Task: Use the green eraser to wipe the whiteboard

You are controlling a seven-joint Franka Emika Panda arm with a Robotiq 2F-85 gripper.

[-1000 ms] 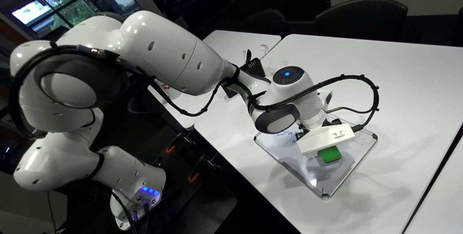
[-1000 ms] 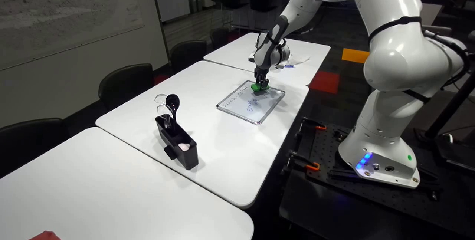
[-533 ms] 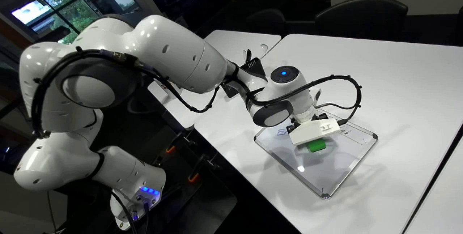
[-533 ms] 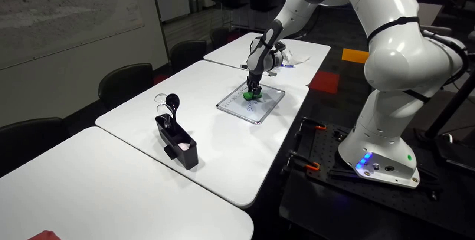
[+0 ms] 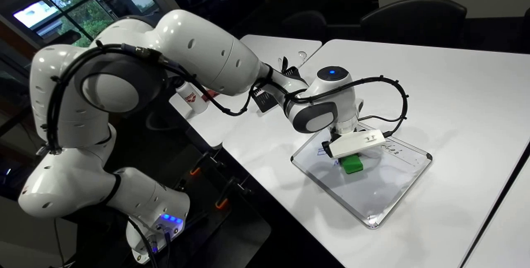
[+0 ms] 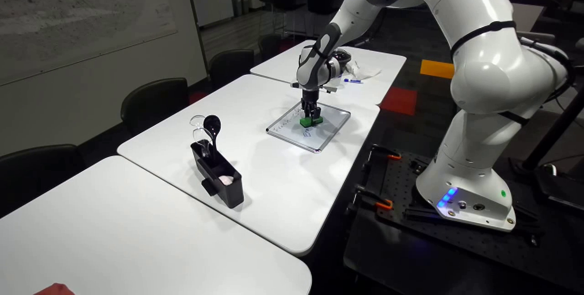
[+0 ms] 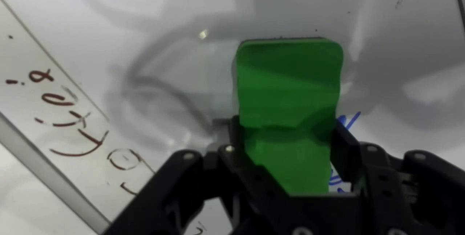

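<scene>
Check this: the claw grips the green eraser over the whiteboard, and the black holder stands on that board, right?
No: an exterior view shows the black holder on the tabletop, apart from the whiteboard. The gripper does grip the green eraser over that board.

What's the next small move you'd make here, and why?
Probably slide the green eraser toward the right of the wrist view, over the blue writing, pressed lightly to the whiteboard. The gripper holds the eraser, and some of that writing shows right beside it, not yet wiped. Whether the eraser presses on the board, I can't tell.
</scene>
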